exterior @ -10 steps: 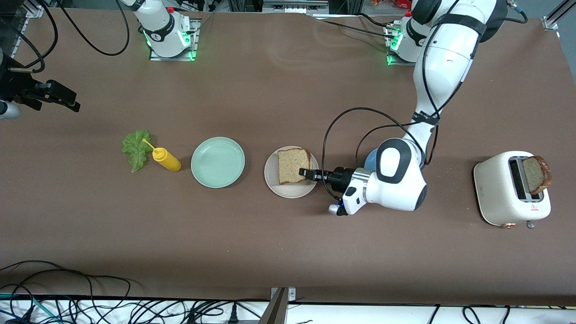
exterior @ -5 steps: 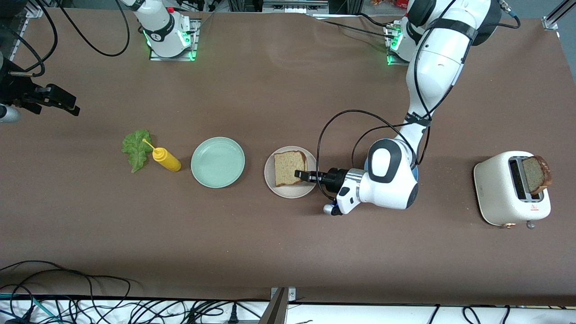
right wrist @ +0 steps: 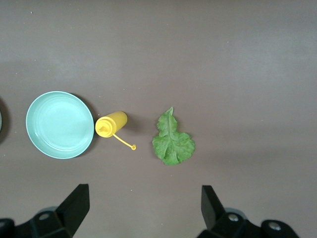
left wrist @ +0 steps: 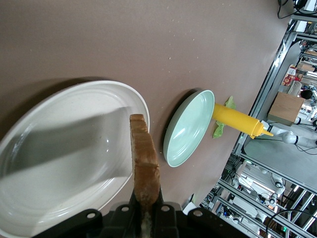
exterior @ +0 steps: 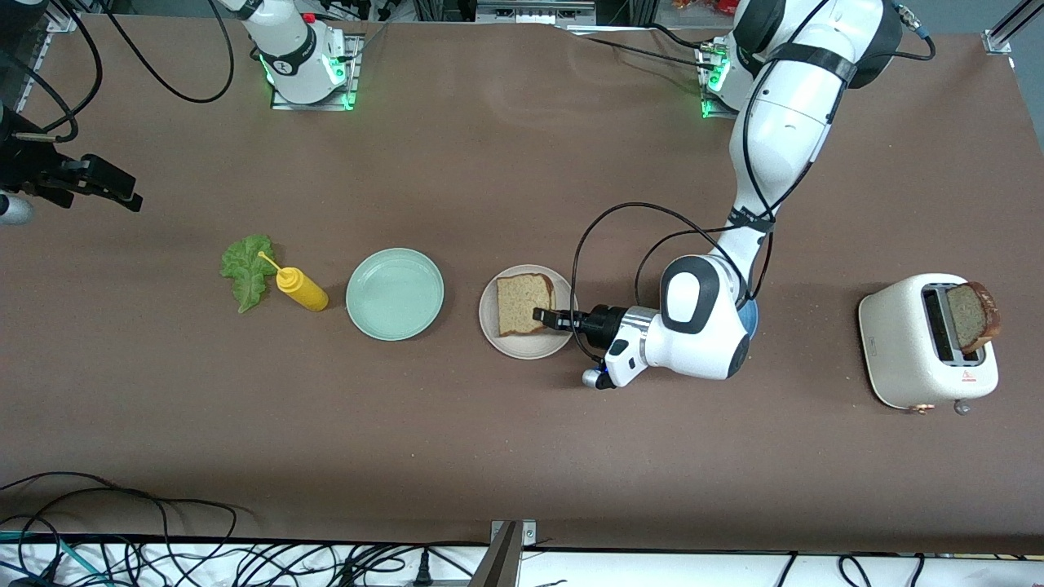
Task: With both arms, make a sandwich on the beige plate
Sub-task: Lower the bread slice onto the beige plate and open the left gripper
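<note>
From the front view, the left gripper (exterior: 545,316) reached in low over the beige plate (exterior: 493,329), its fingers pinched on the edge of a bread slice (exterior: 522,303) that lay over the plate. A second slice (exterior: 971,315) stood up out of the white toaster (exterior: 901,342) toward the left arm's end of the table. Toward the right arm's end sat a mint-green plate (exterior: 395,293), then a yellow squeeze bottle (exterior: 300,288) lying just beside the lettuce leaf (exterior: 248,271). The right gripper (exterior: 110,186) waited up in the air at that end, well apart from the food. In the left wrist view the bread slice (left wrist: 144,163) showed edge-on — clamped between the fingers above the beige plate (left wrist: 47,124), the mint-green plate (left wrist: 187,128) and bottle (left wrist: 237,119) farther off. In the right wrist view the right gripper's fingers (right wrist: 74,206) stood spread wide, holding nothing, over bare table near the lettuce leaf (right wrist: 171,140), the bottle (right wrist: 111,125) and the mint-green plate (right wrist: 59,124).
</note>
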`<state>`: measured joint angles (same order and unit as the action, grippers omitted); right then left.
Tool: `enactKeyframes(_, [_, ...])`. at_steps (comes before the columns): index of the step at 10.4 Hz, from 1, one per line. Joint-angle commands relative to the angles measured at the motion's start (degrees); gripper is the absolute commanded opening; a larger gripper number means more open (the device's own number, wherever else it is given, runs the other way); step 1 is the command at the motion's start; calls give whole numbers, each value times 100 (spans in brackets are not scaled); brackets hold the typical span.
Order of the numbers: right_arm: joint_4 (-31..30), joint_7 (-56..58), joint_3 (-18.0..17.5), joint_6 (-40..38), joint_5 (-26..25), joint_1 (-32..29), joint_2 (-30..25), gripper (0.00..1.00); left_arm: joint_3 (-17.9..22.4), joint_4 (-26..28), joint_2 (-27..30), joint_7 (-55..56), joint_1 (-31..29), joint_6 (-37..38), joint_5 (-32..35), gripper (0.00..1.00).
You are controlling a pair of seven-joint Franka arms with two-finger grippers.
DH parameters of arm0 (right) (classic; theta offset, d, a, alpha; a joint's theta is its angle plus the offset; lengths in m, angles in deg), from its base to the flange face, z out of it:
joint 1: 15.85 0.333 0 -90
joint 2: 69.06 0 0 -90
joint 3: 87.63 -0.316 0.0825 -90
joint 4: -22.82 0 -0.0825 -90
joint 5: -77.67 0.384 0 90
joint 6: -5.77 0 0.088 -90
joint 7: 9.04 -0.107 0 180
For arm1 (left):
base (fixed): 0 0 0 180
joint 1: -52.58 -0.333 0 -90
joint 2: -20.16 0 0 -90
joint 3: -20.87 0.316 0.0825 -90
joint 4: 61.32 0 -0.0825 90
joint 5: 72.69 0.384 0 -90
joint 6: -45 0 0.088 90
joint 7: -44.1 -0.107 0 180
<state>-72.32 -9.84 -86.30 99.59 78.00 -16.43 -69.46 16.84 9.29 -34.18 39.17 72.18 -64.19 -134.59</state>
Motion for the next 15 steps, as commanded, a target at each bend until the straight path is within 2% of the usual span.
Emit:
enactKeyframes(1, [39, -43, -10, 14, 2, -12, 13, 100, 69, -73, -50, -114, 44, -41, -120, 95])
enactKeyframes(2, [39, -43, -10, 14, 19, -12, 13, 100, 78, -73, -51, -114, 44, -32, -120, 100])
enactKeyframes(6, [39, -43, -10, 23, 19, -3, 13, 100, 104, -82, -16, -96, -44, -14, 177, 100])
enactKeyframes(13, [39, -34, -19, 58, -25, 14, 13, 100, 104, -135, 90, -52, -422, 249, 1118, 100])
enactKeyframes(15, [39, -34, -28, 58, -129, 14, 56, 100, 104, -144, 212, -26, -501, 249, 1582, 100])
